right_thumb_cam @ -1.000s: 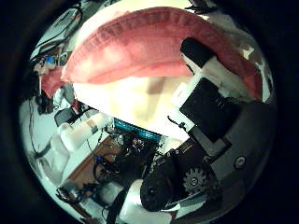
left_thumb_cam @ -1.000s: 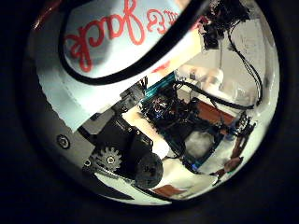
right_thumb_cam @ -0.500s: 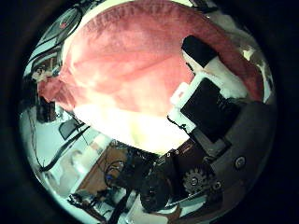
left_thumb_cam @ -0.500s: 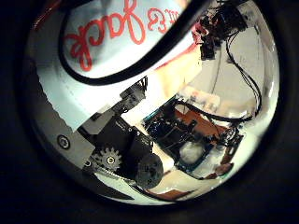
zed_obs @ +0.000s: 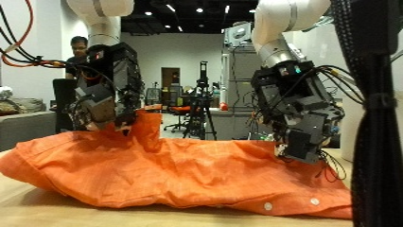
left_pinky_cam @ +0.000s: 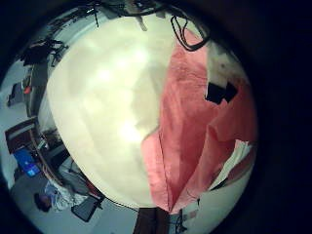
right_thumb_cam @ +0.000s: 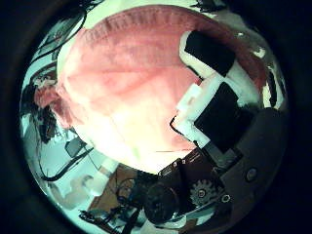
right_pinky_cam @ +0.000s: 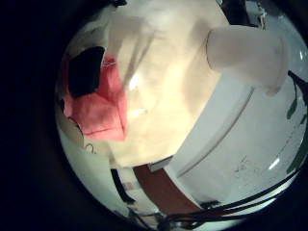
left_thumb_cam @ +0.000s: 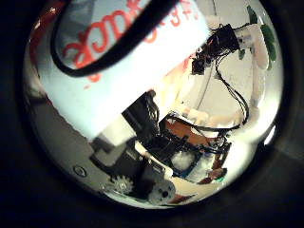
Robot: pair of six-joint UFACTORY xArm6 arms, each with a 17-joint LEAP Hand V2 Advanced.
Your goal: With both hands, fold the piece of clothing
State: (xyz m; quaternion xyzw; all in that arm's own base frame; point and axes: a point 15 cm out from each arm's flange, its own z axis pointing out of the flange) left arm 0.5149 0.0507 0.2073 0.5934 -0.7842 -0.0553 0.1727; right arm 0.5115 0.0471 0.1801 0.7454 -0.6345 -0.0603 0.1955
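An orange garment [zed_obs: 177,175] lies crumpled lengthwise on the pale table [zed_obs: 50,214]. My left hand [zed_obs: 107,85] hangs over one end, its fingers curled down onto a raised peak of cloth [zed_obs: 141,121]. My right hand [zed_obs: 296,109] is over the other end, fingers closed into the cloth edge [zed_obs: 296,154]. In the right thumb side palm view the garment [right_thumb_cam: 127,88] fills the picture, with fingers [right_thumb_cam: 210,54] lying on it. The left little finger side palm view shows a fold of the garment [left_pinky_cam: 195,127] under a black fingertip [left_pinky_cam: 219,93]. A small bunch of cloth [right_pinky_cam: 96,106] sits at the right hand's fingertip.
Bare table [right_pinky_cam: 173,87] spreads around the garment, and its front edge [zed_obs: 189,219] runs close below the cloth. Behind the table stand a tripod [zed_obs: 201,95], chairs and other equipment.
In the right thumb side palm view the garment has come closer and now covers most of the picture, with the fingers lying on it. The left thumb side palm view has shifted with its hand.
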